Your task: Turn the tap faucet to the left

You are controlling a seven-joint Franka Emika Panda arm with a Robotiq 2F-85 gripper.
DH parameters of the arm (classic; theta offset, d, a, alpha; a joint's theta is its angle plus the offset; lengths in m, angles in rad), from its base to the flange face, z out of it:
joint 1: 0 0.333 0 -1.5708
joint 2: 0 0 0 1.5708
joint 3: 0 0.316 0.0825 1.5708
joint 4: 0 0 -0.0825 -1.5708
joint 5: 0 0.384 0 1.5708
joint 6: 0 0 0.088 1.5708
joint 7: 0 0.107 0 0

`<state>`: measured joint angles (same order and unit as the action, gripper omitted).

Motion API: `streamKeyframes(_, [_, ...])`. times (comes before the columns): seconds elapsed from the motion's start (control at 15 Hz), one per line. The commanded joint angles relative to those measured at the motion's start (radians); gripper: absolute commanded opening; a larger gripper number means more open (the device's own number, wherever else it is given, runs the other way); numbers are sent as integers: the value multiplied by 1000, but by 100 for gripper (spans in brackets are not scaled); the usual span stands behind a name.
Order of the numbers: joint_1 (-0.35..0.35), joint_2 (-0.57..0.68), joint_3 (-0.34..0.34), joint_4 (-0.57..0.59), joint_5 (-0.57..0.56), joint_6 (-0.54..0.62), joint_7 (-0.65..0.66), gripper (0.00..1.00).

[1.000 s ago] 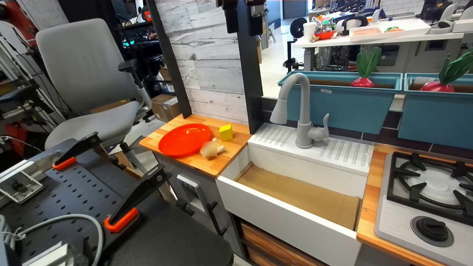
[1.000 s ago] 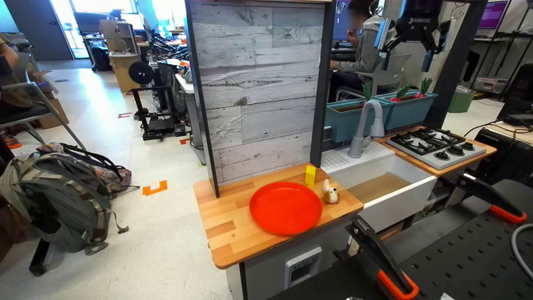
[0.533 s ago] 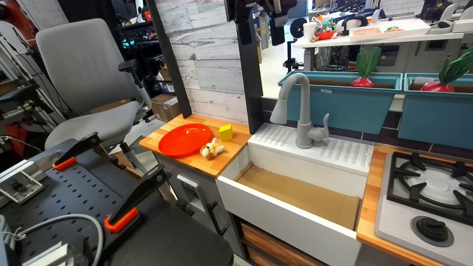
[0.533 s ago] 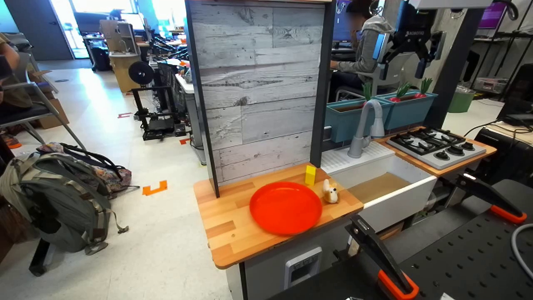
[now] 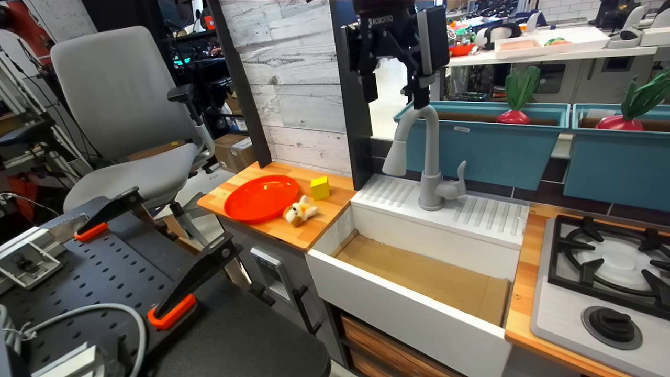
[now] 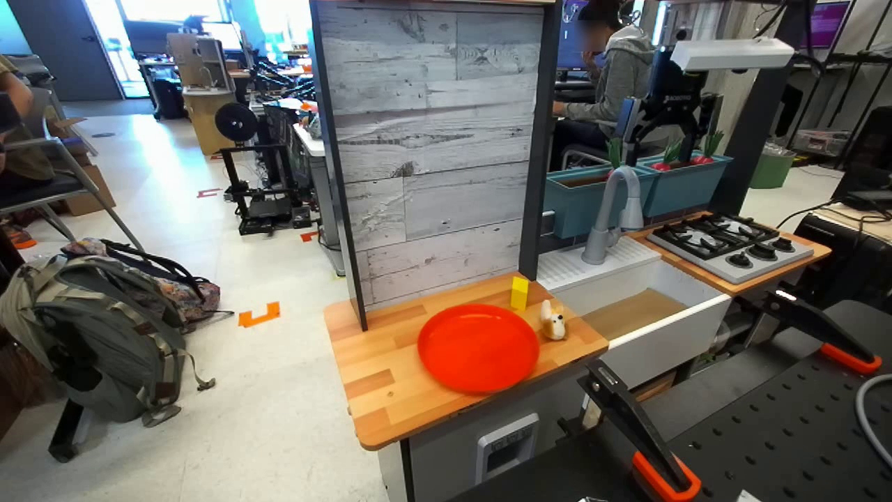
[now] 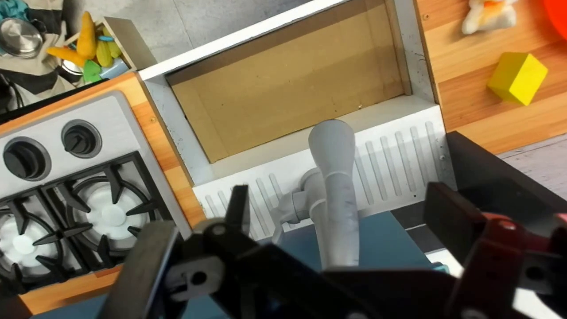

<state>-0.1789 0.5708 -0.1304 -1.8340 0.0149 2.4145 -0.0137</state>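
Grey tap faucet, sink edge below, claw spread above

in both exterior views the tap faucet stands on the ledge at the back of the sink, its lever toward the stove on the right. cardboard lies in the sink. on the counter left of it are a plate, a block to its right, and a toy animal in front of the block. a wall panel rises behind the counter; planters sit behind the tap and stove. the gripper is at the tap's top, touching or apart unclear; in the wrist view the tap shows between its fingers.
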Motion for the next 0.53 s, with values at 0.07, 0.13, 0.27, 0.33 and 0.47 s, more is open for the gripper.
streamKeyframes(0.07, [-52, 101, 45, 113, 62, -13, -64, 100])
streamKeyframes(0.13, [-55, 119, 52, 133, 70, -21, -68, 100])
streamKeyframes(0.27, [-59, 151, 61, 168, 85, -25, -66, 100])
streamKeyframes(0.33, [-60, 166, 65, 185, 90, -30, -66, 100])
streamKeyframes(0.47, [-60, 189, 70, 214, 95, -38, -66, 74])
